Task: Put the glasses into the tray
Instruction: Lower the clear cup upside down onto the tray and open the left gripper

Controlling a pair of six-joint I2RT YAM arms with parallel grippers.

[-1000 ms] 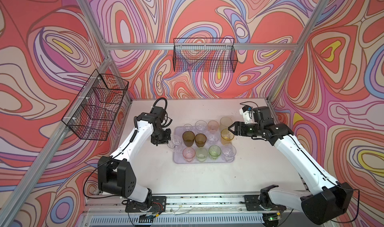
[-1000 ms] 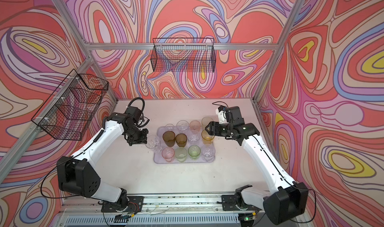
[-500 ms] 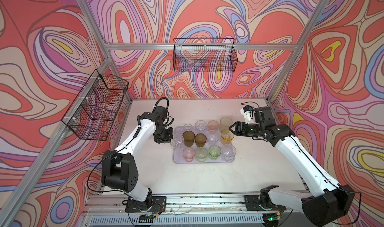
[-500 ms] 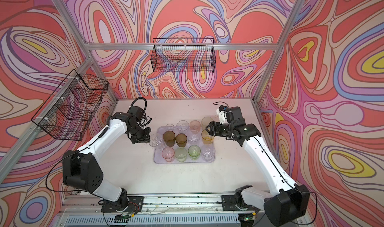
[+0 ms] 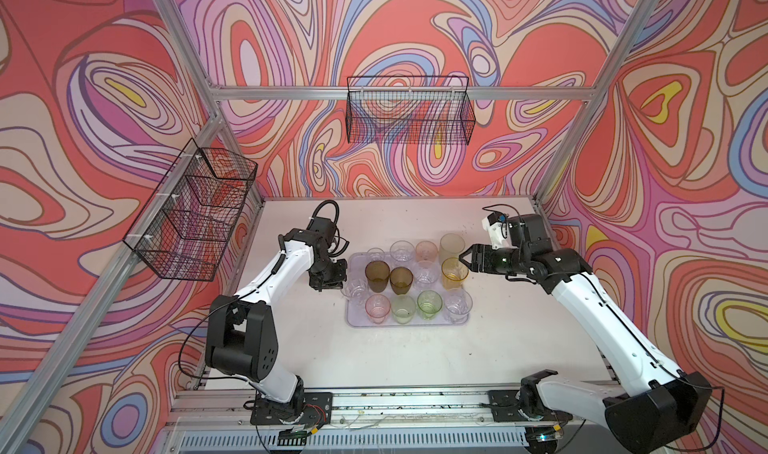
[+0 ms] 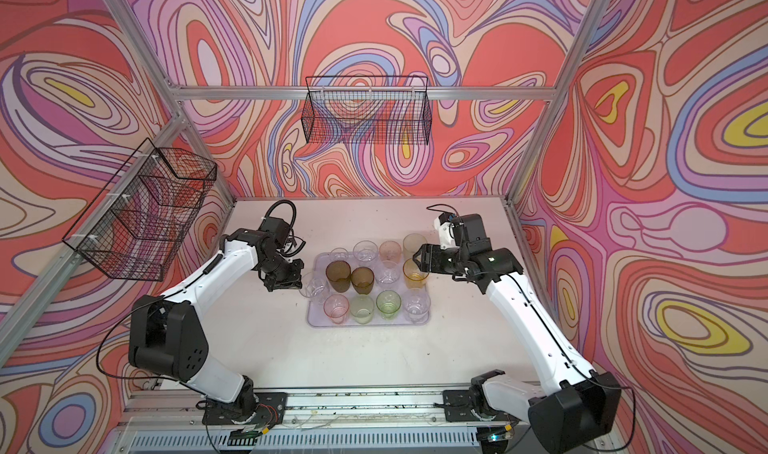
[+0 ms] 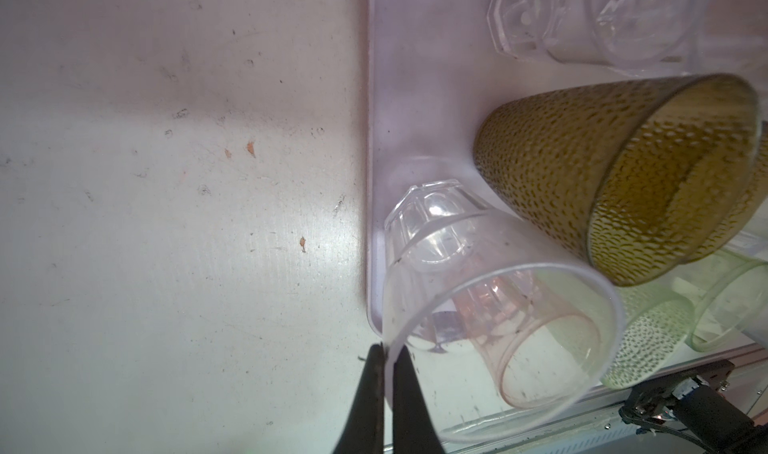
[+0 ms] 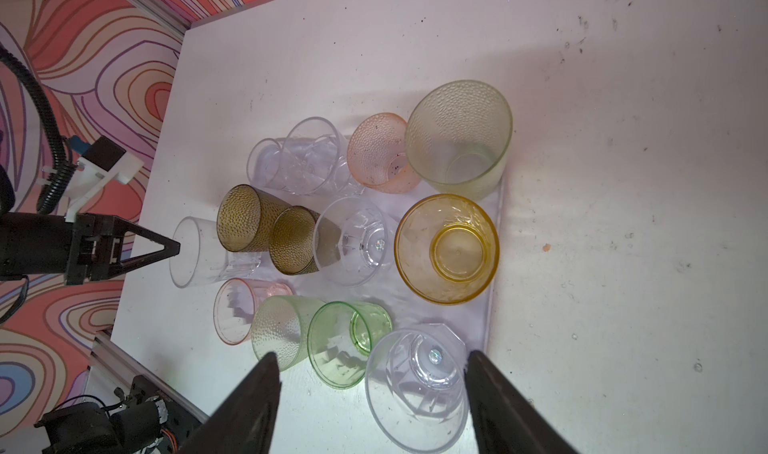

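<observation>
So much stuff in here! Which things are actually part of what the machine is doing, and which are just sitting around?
Part of the job:
the glasses, the lilac tray, the clear glass pinched at its rim by the left tool, the open right tool.

Just there:
the wire basket on the back wall, the wire basket on the side wall.

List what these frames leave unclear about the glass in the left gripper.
- Both top views: left gripper too small and dark to show its pinch on the clear glass.
- Left wrist view: frame edge cuts off the fingers; whether the glass's base touches the tray is unclear.
</observation>
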